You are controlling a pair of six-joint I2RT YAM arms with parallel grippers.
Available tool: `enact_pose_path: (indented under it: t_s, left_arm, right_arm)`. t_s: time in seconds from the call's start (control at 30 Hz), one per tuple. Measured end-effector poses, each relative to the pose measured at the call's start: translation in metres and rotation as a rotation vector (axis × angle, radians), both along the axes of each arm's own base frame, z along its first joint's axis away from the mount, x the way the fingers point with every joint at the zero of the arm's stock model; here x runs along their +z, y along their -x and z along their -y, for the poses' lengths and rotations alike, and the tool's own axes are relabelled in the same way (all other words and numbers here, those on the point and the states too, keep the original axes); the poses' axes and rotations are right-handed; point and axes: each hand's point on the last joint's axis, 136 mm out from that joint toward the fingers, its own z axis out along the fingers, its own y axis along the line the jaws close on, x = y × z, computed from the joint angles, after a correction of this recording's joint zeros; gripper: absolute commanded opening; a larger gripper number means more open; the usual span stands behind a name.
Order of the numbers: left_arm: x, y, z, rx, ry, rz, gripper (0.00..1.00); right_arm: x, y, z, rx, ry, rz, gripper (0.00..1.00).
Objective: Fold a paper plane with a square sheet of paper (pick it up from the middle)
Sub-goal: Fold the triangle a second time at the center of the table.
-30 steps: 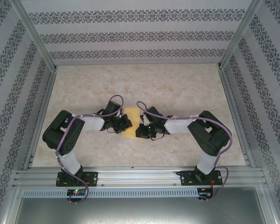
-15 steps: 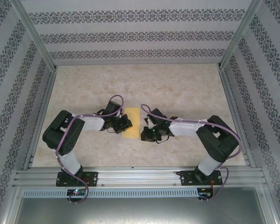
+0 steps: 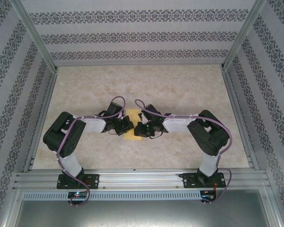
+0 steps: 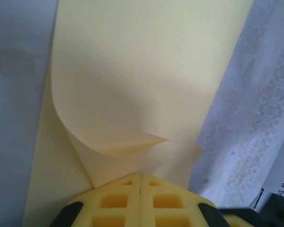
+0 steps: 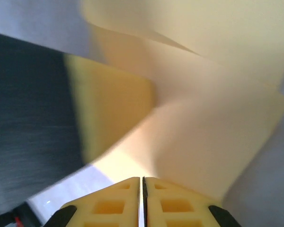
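The step in hand looks like one of the first folds, with the plane far from formed. The square sheet of paper (image 3: 132, 116) lies near the middle of the tabletop (image 3: 180, 85), slightly toward its near edge, and from above it reads as a narrow yellow strip between the two arms. The left end effector (image 3: 128, 126) sits on the sheet's left side with its fingers together. In its wrist view the tips meet right where one layer of the paper curls up and back over the rest. I cannot tell whether they pinch that layer or only press down on the sheet. The right end effector (image 3: 138, 130) comes in from the sheet's right side, with its fingers nearly together and a small gap between them. Its wrist view is blurred, showing loose overlapping layers of paper just ahead of the tips, and I cannot tell if any layer is caught. In my judgement the next move calls for bringing the raised layer down so its edges line up, then running closed fingertips along the bend to set a sharp crease. The other arm would need to pin the sheet meanwhile, because paper this thin will likely slide or spring back if released early.
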Motion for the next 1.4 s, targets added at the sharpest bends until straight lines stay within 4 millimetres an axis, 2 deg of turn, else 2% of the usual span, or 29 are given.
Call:
enact_pose_path:
  t_s: [0.3, 0.47, 0.6, 0.77, 0.87, 1.13, 1.27, 1.4]
  left_arm:
    - [0.0, 0.0, 0.0, -0.012, -0.008, 0.009, 0.0]
    - [0.0, -0.001, -0.005, -0.01, -0.001, -0.002, 0.0]
    - [0.001, -0.007, -0.014, 0.003, -0.012, -0.013, 0.0]
    - [0.002, -0.025, -0.035, 0.054, -0.033, -0.015, 0.0]
    - [0.002, -0.034, -0.041, 0.06, -0.039, -0.015, 0.0]
    - [0.002, -0.036, -0.051, 0.045, -0.035, -0.027, 0.02]
    - [0.013, -0.051, -0.065, 0.067, -0.058, -0.011, 0.04]
    - [0.035, -0.053, -0.064, 0.062, -0.054, 0.033, 0.04]
  right_arm:
    - [-0.005, 0.002, 0.003, -0.001, -0.033, 0.016, 0.02]
    - [-0.004, 0.001, 0.004, -0.004, -0.04, 0.024, 0.0]
    - [-0.004, 0.001, 0.004, -0.004, -0.041, 0.026, 0.0]
    - [-0.005, 0.001, 0.004, -0.004, -0.045, 0.025, 0.0]
    - [-0.005, 0.001, 0.003, -0.001, -0.049, 0.021, 0.0]
    - [-0.005, 0.002, 0.0, 0.007, -0.06, 0.016, 0.0]
    - [-0.005, 0.001, 0.0, 0.009, -0.064, 0.017, 0.0]
    - [-0.005, 0.001, 0.0, 0.009, -0.065, 0.017, 0.0]
